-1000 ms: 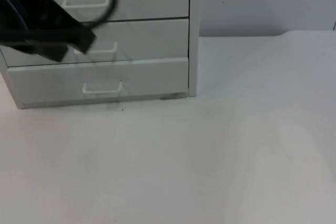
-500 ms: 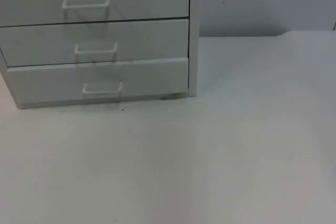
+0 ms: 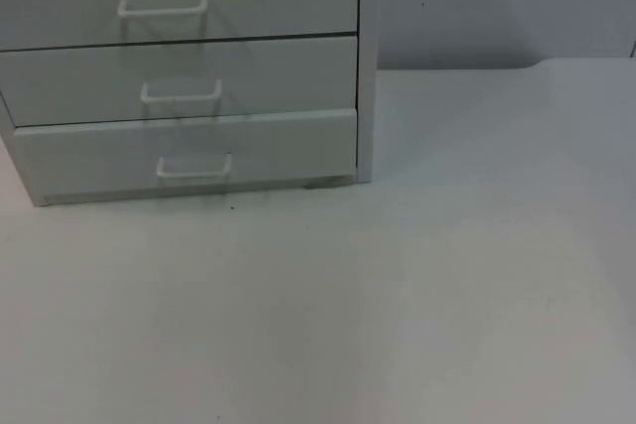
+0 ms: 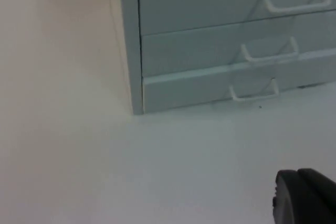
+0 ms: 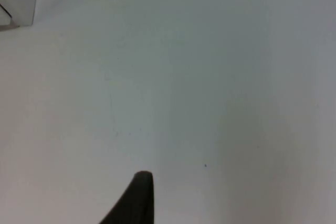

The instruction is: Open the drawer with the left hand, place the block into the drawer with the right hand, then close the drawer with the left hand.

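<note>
Top and left wrist views—both face drawer cabinet.

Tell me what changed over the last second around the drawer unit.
The left arm, which hung over the middle drawer's handle a second ago, has pulled out of the top view toward the left. The left gripper now hangs above the table, back from the drawer unit. All three drawers stay shut and the unit has not shifted.
</note>
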### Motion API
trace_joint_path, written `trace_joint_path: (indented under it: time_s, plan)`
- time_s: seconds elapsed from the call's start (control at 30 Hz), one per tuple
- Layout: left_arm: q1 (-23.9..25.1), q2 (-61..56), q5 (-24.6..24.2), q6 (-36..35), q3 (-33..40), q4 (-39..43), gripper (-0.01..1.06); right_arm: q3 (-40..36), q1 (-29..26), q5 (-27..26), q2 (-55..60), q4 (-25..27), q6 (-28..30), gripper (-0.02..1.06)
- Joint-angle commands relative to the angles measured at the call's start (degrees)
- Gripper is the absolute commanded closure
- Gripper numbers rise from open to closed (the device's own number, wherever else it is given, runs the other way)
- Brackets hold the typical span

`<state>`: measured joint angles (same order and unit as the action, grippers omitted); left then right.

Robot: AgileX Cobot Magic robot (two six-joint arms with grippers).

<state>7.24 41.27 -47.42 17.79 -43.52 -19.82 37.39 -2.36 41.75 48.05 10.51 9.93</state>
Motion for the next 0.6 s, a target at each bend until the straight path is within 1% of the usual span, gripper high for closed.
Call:
trace_joint_path:
  time_s: [0.0, 0.1, 0.13, 0.17, 0.23, 0.27, 0.3, 0.33, 0.4, 0.5, 0.57]
  plan:
    - [0.2, -2.91, -1.83, 0.23, 0.33, -1.56, 1.05, 0.05, 0.34, 0.01, -0.34, 0.27, 0.2, -0.01]
    - [0.2, -9.73, -4.41, 0.23, 0.33, -1.78, 1.05, 0.16, 0.34, 0.54, -1.36, 1.45, 0.6, -0.01]
    - [0.2, -9.73, -4.41, 0.23, 0.33, -1.78, 1.05, 0.16, 0.34, 0.54, -1.36, 1.45, 0.6, -0.01]
    - [0.2, -10.97, -4.7, 0.23, 0.33, -1.78, 1.05, 0.16, 0.34, 0.54, -2.59, 2.42, 2.16, -0.01]
    - [0.2, -17.03, -6.48, -0.12, 0.33, -1.78, 1.05, 0.16, 0.34, 0.44, -5.85, 5.27, 7.76, -0.01]
    - [0.2, -18.34, -6.85, -0.1, 0.33, -1.78, 1.05, 0.16, 0.34, 0.44, -6.87, 5.78, 8.86, -0.01]
    - [0.2, -22.17, -7.68, -1.11, 0.33, -1.63, 1.05, 0.16, 0.34, 0.44, -10.22, 7.01, 10.36, -0.01]
    - [0.2, -22.17, -7.68, -1.11, 0.33, -1.63, 1.05, 0.16, 0.34, 0.44, -10.22, 7.01, 10.36, -0.01]
    - [0.2, -26.44, -7.68, -4.64, 0.33, 0.19, 1.05, 0.16, 0.34, 0.55, -14.41, 7.76, 10.48, -0.01]
    - [0.2, -32.47, -8.05, -9.8, 0.41, 5.94, 1.05, 0.16, 0.34, 1.26, -20.52, 7.79, 10.48, -0.01]
    - [0.2, -33.47, -8.37, -10.48, 0.41, 6.7, 1.05, 0.16, 0.34, 1.54, -22.47, 7.79, 10.48, -0.01]
